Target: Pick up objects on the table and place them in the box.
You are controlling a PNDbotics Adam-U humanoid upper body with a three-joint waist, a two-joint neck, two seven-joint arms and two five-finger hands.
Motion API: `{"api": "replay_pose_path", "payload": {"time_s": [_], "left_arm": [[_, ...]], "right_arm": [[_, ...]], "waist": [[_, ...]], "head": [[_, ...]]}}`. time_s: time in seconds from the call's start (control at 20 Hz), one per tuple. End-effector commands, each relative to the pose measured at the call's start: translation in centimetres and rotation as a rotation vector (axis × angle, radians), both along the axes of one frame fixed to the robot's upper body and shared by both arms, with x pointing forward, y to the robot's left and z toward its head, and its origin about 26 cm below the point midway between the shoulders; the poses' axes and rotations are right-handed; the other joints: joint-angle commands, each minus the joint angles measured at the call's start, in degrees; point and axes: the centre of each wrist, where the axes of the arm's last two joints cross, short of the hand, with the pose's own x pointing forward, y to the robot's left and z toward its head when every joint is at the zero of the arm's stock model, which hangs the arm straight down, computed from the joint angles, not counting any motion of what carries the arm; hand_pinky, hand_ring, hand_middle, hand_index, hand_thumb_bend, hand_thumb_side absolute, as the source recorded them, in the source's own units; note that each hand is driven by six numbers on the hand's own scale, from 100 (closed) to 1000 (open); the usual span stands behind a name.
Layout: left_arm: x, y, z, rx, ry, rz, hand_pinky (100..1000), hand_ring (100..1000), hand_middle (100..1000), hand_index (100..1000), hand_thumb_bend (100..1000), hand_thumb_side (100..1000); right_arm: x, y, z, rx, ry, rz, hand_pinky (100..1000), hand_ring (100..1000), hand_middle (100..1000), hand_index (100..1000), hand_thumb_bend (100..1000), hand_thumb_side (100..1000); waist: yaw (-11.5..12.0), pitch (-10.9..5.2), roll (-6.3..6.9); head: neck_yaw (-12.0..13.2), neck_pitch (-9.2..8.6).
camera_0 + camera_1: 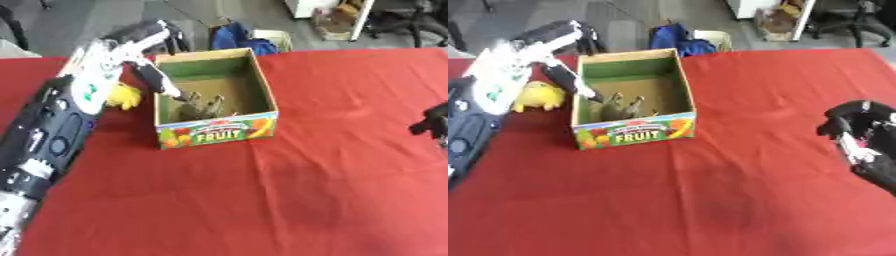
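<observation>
Reaching over the box's left edge, left hand (160, 80) fingers straight; a brownish object lies inside.

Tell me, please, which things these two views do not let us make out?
- Left hand above the box's left edge: blurred; open or shut unclear, in both views.
- Yellow object: partly behind the left arm in the left eye view; too blurred to identify.
- Right hand: cut by the left eye view's right edge; fingers unclear.

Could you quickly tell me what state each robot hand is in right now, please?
Left robot hand: above the left edge of the open cardboard fruit box; fingers blurred, cannot be told.
Right robot hand: at the right edge, idle, holding nothing; fingers cannot be told.
</observation>
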Motion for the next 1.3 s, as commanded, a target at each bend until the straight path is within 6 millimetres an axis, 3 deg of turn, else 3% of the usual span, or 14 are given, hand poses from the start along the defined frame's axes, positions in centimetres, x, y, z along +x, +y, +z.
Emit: {"api": "replay_pose_path", "payload": {"time_s": [0.05, 0.25, 0.45, 0.75, 0.8, 0.85, 1.3], "left_arm": [[-0.4, 3.3, 1.5, 0.004, -0.055, 0.144, 697, 655, 677, 761, 809, 157], [0.5, 6.0, -1.1, 0.018, -0.019, 0.299, 694, 657, 685, 763, 797, 126], [1.0, 7.1, -2.6, 0.026, -0.004, 0.353, 693, 654, 682, 761, 788, 119], [1.4, 7.3, -4.0, 0.048, 0.023, 0.361, 691, 653, 678, 759, 772, 113], [1.5, 7.3, -4.2, 0.052, 0.024, 0.367, 691, 654, 679, 760, 841, 100], [1.6, 7.2, -4.6, 0.058, 0.026, 0.372, 691, 655, 679, 761, 775, 117], [1.9, 7.6, -6.9, 0.059, 0.014, 0.445, 687, 650, 675, 759, 715, 136]], "right_arm": [[0.0, -0.6, 0.7, -0.023, -0.022, -0.017, 653, 549, 489, 641, 100, 299], [0.0, -0.5, 0.7, -0.023, -0.02, -0.012, 654, 549, 488, 642, 100, 300], [0.0, -0.6, 0.6, -0.024, -0.021, -0.014, 654, 549, 488, 642, 100, 300], [0.0, -0.5, 0.6, -0.022, -0.019, -0.01, 654, 549, 488, 642, 100, 303], [0.0, -0.5, 0.6, -0.022, -0.019, -0.01, 654, 549, 488, 642, 100, 307], [0.0, -0.5, 0.6, -0.022, -0.019, -0.01, 654, 549, 488, 642, 100, 304], [0.0, -0.4, 0.6, -0.016, -0.022, -0.008, 653, 548, 487, 642, 100, 304]], "waist": [[0.1, -1.02, 0.03], [0.1, -0.9, -0.15], [-0.1, -0.71, -0.33], [-0.2, -0.65, -0.31], [-0.2, -0.65, -0.31], [-0.3, -0.65, -0.32], [-1.1, -0.13, -0.72]], "head": [[-0.3, 0.01], [-0.6, -0.26], [-0.7, -0.24], [-0.9, -0.17], [-0.9, -0.16], [-0.8, -0.17], [-0.8, -0.25]]}}
